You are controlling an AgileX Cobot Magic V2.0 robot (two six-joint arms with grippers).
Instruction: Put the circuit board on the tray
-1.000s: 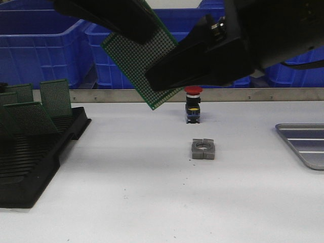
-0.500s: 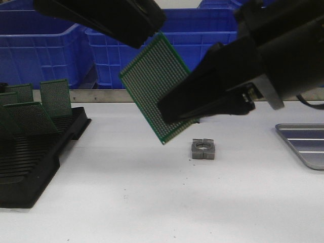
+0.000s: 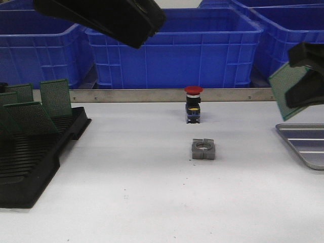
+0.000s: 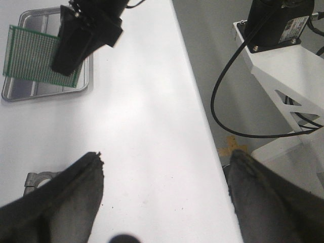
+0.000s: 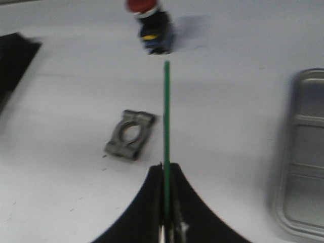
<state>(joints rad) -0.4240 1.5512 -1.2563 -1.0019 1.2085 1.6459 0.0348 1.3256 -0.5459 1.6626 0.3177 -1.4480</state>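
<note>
pinching the green perforated circuit board (image 3: 286, 90) by its edge, the right hand (image 5: 166, 223) holds it tilted in the air above the shallow grey metal tray (image 3: 306, 147), not yet set down, while the left hand (image 4: 162, 202) hangs spread and empty.

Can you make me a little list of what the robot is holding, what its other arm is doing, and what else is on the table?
held thing: green circuit board, pinched in the right pincer
left pincer: open, holding nothing
tray: grey metal, at the table's right edge, nothing in it
board position: in the air, above the tray
middle of table: red push button; grey metal block in front of it
left of table: black rack with more green boards
</note>
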